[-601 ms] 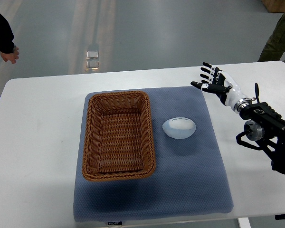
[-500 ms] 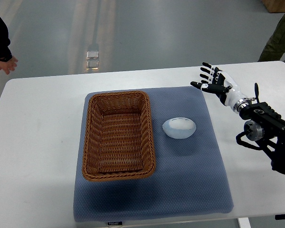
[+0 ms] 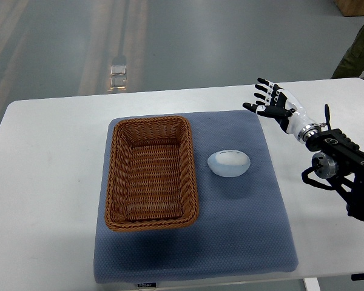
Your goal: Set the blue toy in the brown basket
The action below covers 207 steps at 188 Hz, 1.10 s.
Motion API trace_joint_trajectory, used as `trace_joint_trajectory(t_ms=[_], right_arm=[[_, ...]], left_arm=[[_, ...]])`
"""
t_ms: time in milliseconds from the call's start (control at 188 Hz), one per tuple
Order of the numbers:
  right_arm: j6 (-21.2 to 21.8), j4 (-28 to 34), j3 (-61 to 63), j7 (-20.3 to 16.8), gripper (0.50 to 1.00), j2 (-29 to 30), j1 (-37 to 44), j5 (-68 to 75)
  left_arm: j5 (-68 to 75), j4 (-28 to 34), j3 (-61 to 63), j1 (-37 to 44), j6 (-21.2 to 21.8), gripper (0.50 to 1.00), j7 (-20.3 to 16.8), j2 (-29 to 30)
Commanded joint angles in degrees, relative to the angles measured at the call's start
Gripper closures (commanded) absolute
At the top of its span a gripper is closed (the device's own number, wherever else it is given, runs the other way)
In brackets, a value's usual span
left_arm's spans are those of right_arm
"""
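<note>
A pale blue, egg-shaped toy [image 3: 229, 163] lies on the grey-blue mat [image 3: 230, 242], just right of the brown wicker basket [image 3: 150, 173]. The basket holds nothing. My right hand [image 3: 268, 103] hovers over the mat's far right corner, fingers spread and holding nothing, up and to the right of the toy and apart from it. Its black arm [image 3: 340, 173] comes in from the right edge. No left arm shows.
The mat lies on a white table [image 3: 42, 182]. A person's leg in olive trousers [image 3: 358, 45] stands beyond the table's far right corner. Grey floor lies past the far edge.
The person's hand and dark sleeve at the far left have left the picture. My right hand has barely shifted. The toy and basket have not moved.
</note>
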Motion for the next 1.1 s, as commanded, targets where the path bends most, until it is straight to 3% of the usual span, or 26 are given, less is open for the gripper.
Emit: trace_joint_trajectory(t_ms=[0, 362, 612, 883, 1096], right_arm=[[0.4, 0.0, 0.0, 0.0, 0.579, -0.1, 0.0, 0.0], [4.0, 2.2, -0.2, 0.5, 0.579, -1.1, 0.7, -0.4], [7.0, 6.1, -2.5, 1.1, 0.579, -6.7, 2.2, -3.0], [7.8, 11.7, -18.5, 4.4, 0.579, -17.2, 10.4, -14.1], [8.5, 17.1, -30.1, 6.5, 0.579, -21.9, 16.9, -22.2]], left_arm=[[0.0, 0.0, 0.0, 0.0, 0.0, 0.5, 0.1, 0.0], [0.0, 0.1, 0.0, 0.0, 0.0, 0.5, 0.0, 0.0], [0.0, 0.1, 0.0, 0.0, 0.0, 0.5, 0.0, 0.0], [0.0, 0.1, 0.0, 0.0, 0.0, 0.5, 0.1, 0.0], [0.0, 0.1, 0.0, 0.0, 0.0, 0.5, 0.1, 0.0]])
